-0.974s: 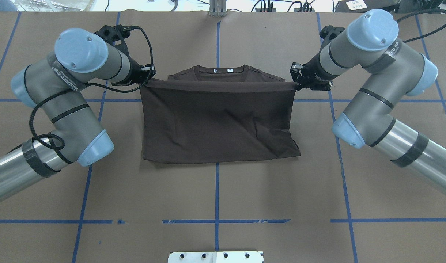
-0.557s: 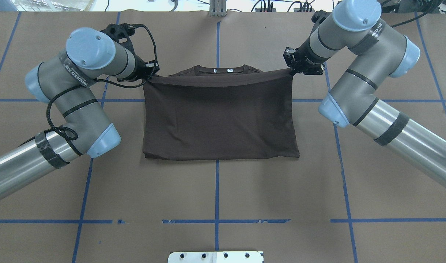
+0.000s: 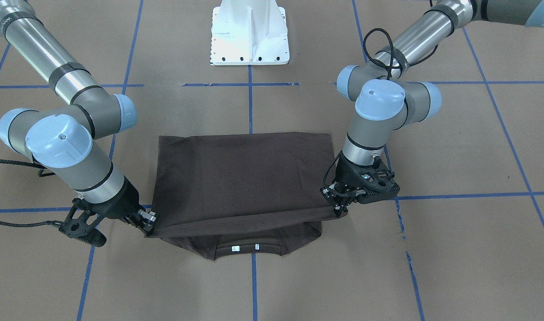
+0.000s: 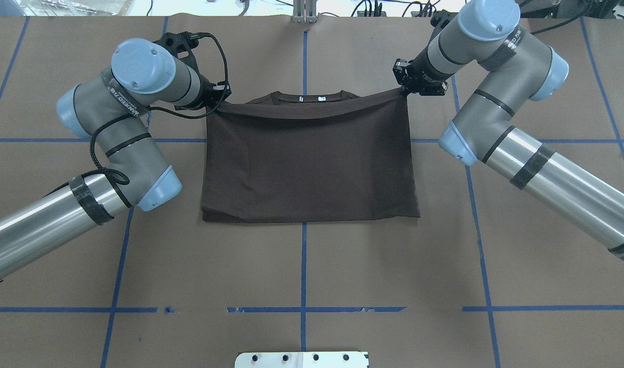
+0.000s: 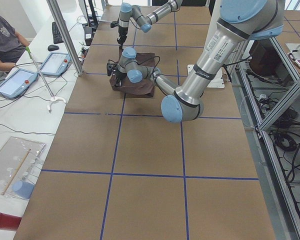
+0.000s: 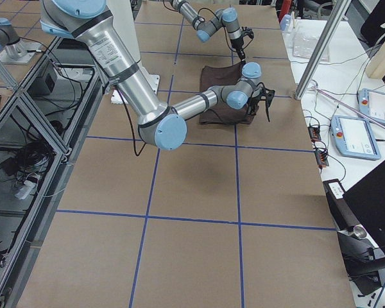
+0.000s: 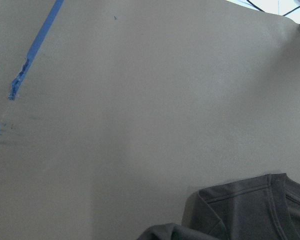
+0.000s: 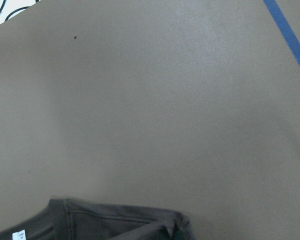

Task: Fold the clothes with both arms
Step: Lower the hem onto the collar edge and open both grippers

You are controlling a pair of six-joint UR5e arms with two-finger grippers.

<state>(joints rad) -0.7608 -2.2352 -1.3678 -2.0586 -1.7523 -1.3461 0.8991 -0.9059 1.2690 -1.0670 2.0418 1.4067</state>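
Left gripper and right gripper each pinch a corner of the T-shirt on the table, far middle — I'd lower both evenly, edge taut, square over the collar, then release.

Blue tape lines grid the brown tabletop; a white pedestal base stands on it. A person sits near two tablets.

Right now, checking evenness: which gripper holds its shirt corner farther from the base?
Right gripper: its shirt corner is level with the collar; the left gripper sits short.
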